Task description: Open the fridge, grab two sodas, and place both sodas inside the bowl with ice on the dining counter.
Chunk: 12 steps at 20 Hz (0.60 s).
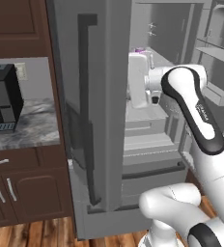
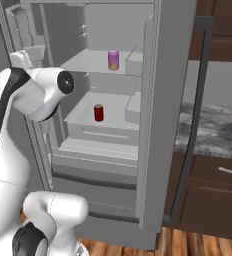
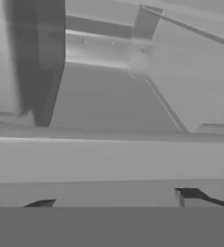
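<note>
Here my jaws' spread is unreadable; the red soda stands upright mid-shelf in the fridge, the purple soda a shelf higher.

The fridge stands open, its near door edge-on with a dark bar handle. The white arm reaches to the inner side of that door. Far left, a black appliance sits on the marbled tabletop.

White arm, smooth rounded links, glossy black bands wrapping the joints, small pale lettering on the black strip, a dark round cap at one joint.
</note>
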Tool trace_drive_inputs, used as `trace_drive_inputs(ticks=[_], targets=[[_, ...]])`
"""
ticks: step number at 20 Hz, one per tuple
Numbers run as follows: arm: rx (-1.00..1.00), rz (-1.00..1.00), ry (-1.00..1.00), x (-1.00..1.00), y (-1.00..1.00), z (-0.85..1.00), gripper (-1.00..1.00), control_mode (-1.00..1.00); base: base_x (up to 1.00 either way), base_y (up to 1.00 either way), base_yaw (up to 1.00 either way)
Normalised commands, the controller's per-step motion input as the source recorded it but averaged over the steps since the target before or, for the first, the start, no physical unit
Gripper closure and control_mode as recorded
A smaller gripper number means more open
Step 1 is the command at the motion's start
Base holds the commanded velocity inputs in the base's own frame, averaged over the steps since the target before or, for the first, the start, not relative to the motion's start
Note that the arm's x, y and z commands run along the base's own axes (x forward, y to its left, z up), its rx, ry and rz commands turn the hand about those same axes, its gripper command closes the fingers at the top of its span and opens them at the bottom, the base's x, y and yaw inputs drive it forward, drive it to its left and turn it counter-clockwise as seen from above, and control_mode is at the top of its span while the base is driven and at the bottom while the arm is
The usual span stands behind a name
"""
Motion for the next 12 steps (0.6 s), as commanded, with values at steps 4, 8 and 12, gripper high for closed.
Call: trace_drive_inputs(ticks=[4, 8, 12], targets=[[0.0, 0.17, 0.01, -0.31, 1.0, -0.1, -1.0, -1.0, 0.0, 0.0, 0.0], [0.0, 0.13, 0.03, -0.14, 1.0, -0.14, -1.0, -1.0, 0.0, 0.0, 0.0], [0.0, 0.06, 0.04, 0.05, 1.0, -0.18, -1.0, -1.0, 0.0, 0.0, 0.0]])
